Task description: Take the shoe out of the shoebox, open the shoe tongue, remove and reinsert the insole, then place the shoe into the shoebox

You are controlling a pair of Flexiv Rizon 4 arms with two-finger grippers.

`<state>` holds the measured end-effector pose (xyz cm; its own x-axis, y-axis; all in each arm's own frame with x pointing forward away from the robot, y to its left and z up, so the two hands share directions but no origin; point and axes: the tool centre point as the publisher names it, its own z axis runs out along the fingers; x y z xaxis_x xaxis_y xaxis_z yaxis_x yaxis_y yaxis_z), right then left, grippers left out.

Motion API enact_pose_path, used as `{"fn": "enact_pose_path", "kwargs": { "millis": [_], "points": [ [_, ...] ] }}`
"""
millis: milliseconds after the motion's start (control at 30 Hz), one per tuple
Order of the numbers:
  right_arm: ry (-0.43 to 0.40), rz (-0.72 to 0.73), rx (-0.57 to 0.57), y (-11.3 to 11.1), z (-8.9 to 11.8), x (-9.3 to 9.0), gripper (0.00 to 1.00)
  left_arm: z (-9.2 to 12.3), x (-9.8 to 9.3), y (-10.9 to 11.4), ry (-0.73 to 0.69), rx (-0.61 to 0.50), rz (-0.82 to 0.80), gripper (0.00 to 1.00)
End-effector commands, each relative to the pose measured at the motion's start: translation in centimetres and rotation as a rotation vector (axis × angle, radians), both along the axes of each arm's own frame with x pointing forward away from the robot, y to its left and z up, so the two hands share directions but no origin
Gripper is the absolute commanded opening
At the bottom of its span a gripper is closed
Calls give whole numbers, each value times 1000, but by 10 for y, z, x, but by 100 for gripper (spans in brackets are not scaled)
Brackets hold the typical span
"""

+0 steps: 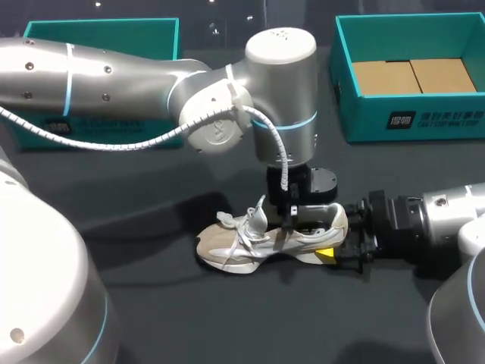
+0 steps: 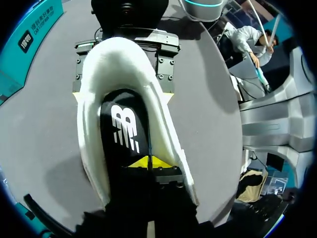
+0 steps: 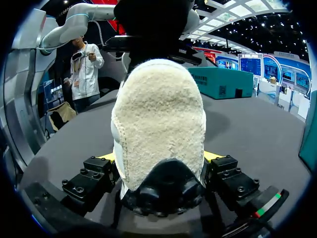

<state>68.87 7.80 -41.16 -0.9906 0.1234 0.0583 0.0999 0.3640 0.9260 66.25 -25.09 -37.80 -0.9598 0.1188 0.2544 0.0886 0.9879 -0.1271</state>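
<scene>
Item: one pale beige shoe (image 1: 258, 243), upright on its sole mid-bench (image 1: 151, 318), outside the shoebox (image 1: 424, 120). The right claw (image 3: 159, 163) clamps its fleecy heel from both sides, and the left claw (image 2: 147, 161) is down in the opening, tips drawn together on the black insole (image 2: 124, 129); whether they pinch it I cannot tell. Handling, as I judge it: light, with a soft upper and a thin, floppy insole, best held at the firmer heel. Surface: flat matt dark grey; teal shoebox far right and a second teal box (image 1: 98, 26) far left, both well apart from the shoe.

Dark table (image 1: 174, 318): shoe (image 1: 250, 244) centre, left shoebox (image 1: 102, 34), right shoebox (image 1: 455, 121) behind.
</scene>
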Motion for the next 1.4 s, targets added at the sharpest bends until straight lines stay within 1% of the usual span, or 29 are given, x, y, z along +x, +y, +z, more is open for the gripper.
{"fn": "enact_pose_path", "kwargs": {
  "millis": [33, 67, 133, 167, 267, 333, 567, 667, 767, 967, 1067, 1133, 1167, 1200, 1233, 1400],
  "points": [
    [0, -1, -4, 0, 0, 0, 0, 4, -7, 16, -21, -29, -1, 0],
    [0, -1, -4, 0, 0, 0, 0, 3, -8, 16, -23, -28, -2, 2],
    [0, -1, -4, 0, 0, 0, 0, 1, -10, 16, -29, -25, -2, 13],
    [0, -1, -4, 0, 0, 0, 0, 1, -10, 16, -30, -24, -2, 20],
    [0, -1, -4, 0, 0, 0, 0, -1, -14, 14, -37, -23, -7, 29],
    [0, -1, -4, 0, 0, 0, 0, -3, -16, 11, -63, -15, -8, 36],
    [0, -1, -4, 0, 0, 0, 0, -18, -11, 1, -157, 13, 9, 39],
    [0, -1, -4, 0, 0, 0, 0, -23, -8, -1, -184, 27, 11, 42],
    [0, -1, -4, 0, 0, 0, 0, -31, -2, -3, -213, 42, 13, 43],
    [0, -1, -4, 0, 0, 0, 0, -45, 8, -5, -274, 85, 39, 41],
    [0, -1, -4, 0, 0, 0, 0, -51, 14, -4, -310, 99, 59, 38],
    [0, -1, -4, 0, 0, 0, 0, -53, 18, -2, -342, 106, 71, 30],
    [0, -1, -4, 0, 0, 0, 0, -54, 19, -1, -354, 106, 79, 23],
    [0, -1, -4, 0, 0, 0, 0, -54, 20, 0, -364, 106, 84, 8],
    [0, -1, -4, 0, 0, 0, 0, -54, 22, 1, -366, 106, 87, 0],
    [0, -1, -4, 0, 0, 0, 0, -52, 28, 6, -358, 93, 112, 0]
  ]
}}
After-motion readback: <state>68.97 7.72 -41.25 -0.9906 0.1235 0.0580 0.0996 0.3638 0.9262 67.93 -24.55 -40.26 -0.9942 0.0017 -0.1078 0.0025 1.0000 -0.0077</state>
